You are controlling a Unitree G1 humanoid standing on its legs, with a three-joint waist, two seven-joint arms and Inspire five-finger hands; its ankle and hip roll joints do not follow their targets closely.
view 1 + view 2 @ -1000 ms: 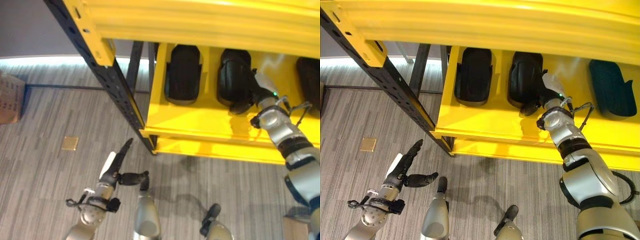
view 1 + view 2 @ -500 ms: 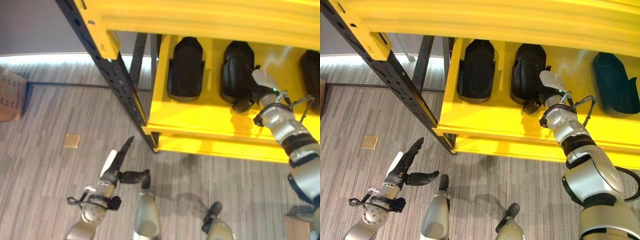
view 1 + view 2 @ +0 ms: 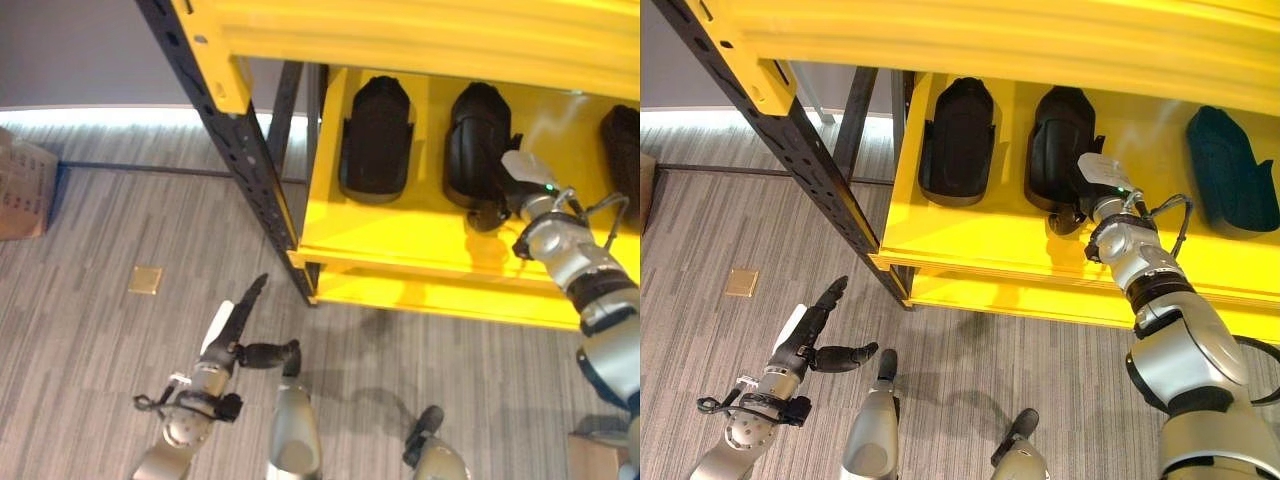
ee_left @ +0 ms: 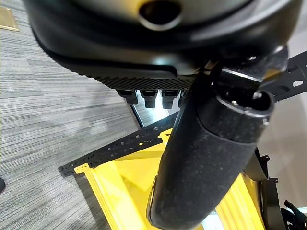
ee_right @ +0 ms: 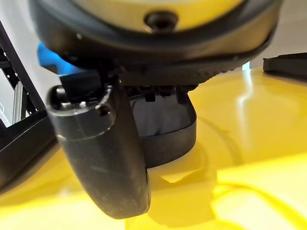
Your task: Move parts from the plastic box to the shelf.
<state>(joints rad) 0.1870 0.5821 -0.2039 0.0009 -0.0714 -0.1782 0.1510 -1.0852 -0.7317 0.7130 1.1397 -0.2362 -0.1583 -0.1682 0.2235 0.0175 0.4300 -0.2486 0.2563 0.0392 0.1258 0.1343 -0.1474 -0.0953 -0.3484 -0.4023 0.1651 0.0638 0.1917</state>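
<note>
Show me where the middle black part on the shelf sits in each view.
Left eye: middle part, upper right, right hand at its near end.
Right eye: upper centre-right.
Right wrist: the dark tray just past the fingers is probably it.
Left wrist: cannot pick it out.
Shared landmark: yellow shelf.

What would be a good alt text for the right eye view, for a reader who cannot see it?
The robot's right hand reaches onto a yellow shelf at the middle black part of three lying side by side. Its left hand hangs open low over the grey floor, holding nothing.
</note>
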